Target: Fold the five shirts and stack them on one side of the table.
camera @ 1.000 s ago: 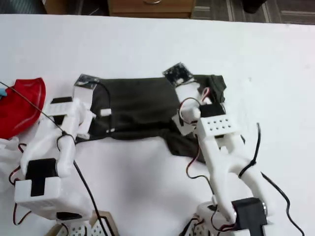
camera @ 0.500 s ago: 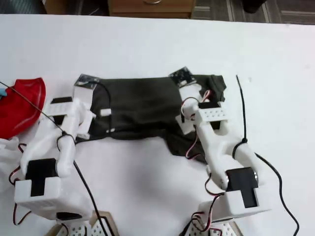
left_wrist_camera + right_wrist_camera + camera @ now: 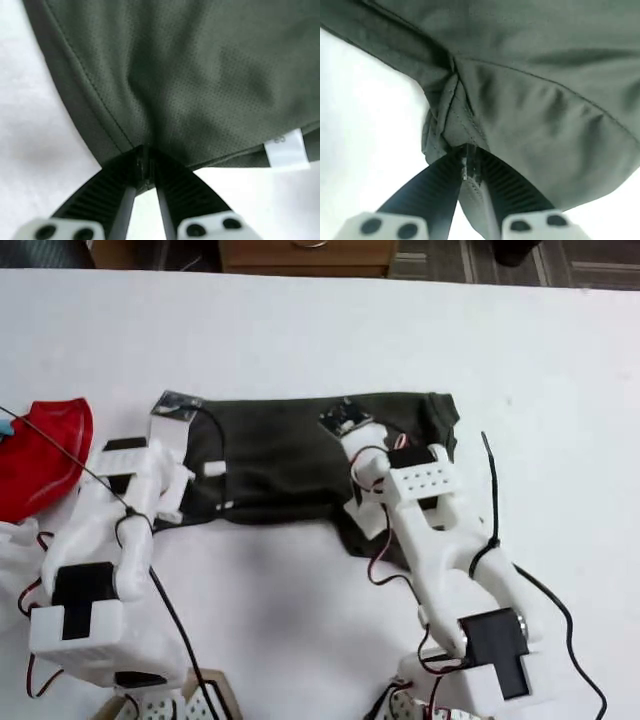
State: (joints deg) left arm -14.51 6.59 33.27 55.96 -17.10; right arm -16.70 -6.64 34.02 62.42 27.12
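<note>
Pinching the dark olive-green knit shirt [image 3: 270,450] at two places, both arms are at work on a fold. The left gripper [image 3: 143,162] has its fingers closed on the hemmed edge at the shirt's left end. The right gripper [image 3: 470,160] has its fingers clamped on a bunched, seamed bit of fabric that it holds over the shirt's right half. The shirt lies spread across the middle of the white tabletop [image 3: 300,330], with its right portion rumpled under the right arm. A crumpled red cloth [image 3: 45,455] sits at the tabletop's left edge, well apart. Judging from this, the task is early: this shirt is only partly folded, no neat stack is visible, and most of the shirts are left to do.
</note>
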